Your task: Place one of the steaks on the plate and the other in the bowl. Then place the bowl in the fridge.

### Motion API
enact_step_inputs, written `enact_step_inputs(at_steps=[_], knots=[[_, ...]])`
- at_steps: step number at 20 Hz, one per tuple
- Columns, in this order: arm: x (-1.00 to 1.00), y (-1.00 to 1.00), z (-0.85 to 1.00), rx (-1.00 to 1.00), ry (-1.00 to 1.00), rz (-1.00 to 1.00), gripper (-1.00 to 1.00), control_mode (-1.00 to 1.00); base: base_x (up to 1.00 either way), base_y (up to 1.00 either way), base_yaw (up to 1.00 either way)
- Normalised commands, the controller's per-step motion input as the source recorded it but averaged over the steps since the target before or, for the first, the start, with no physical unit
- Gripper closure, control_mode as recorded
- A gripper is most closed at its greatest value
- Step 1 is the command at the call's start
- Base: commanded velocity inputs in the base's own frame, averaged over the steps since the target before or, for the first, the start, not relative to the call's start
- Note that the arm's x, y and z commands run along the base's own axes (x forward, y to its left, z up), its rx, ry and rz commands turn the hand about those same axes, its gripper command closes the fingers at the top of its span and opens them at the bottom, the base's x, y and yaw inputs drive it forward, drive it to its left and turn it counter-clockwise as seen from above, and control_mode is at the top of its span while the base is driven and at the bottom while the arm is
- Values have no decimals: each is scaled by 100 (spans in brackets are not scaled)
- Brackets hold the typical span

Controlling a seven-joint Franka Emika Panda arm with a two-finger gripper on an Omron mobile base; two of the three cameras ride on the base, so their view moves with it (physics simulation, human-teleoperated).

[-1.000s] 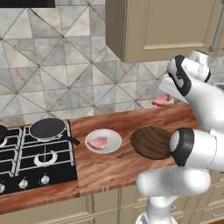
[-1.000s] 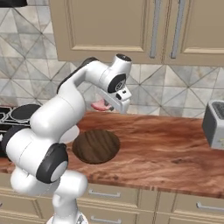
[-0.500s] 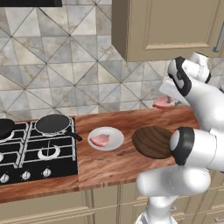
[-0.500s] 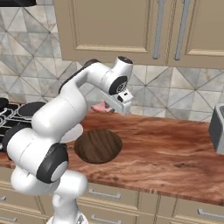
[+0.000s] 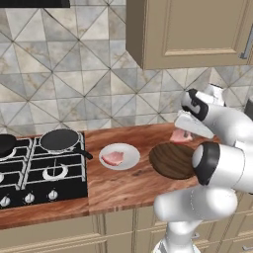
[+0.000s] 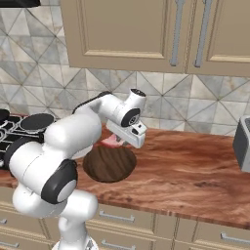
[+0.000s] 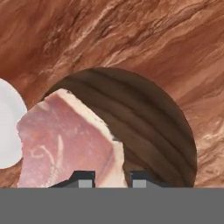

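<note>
My gripper (image 5: 183, 133) is shut on one pink-red steak (image 5: 179, 136), which hangs just above the far edge of the dark brown bowl (image 5: 173, 160) on the wooden counter. In the right base view the gripper (image 6: 120, 140) holds this steak (image 6: 111, 142) over the bowl (image 6: 110, 163). From the hand view, the steak (image 7: 65, 144) hangs from the fingertips (image 7: 85, 179), covering the bowl's (image 7: 148, 127) left part. The bowl has nothing in it. The other steak (image 5: 113, 158) lies on the white plate (image 5: 130, 150), left of the bowl. The plate's edge (image 7: 6, 131) shows beside the bowl. The fridge is out of view.
A black stove (image 5: 34, 170) with a round black pan (image 5: 60, 140) takes up the counter's left end. A grey toaster (image 6: 242, 144) stands at the far right. Wall cabinets (image 6: 146, 34) hang above the tiled backsplash. Bare wood lies right of the bowl.
The gripper has come down with the steak, closer to the bowl. Both base views slid a little sideways early on, so the base moved slightly.
</note>
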Motion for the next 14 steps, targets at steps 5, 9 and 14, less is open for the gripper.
enact_step_inputs(at_steps=[5,9,14], knots=[[0,6,-82,-2,12,7,100,-100,0,0,0],[10,6,-57,-1,11,5,100,-100,0,0,0],[6,2,-31,0,15,1,100,-100,0,0,0]])
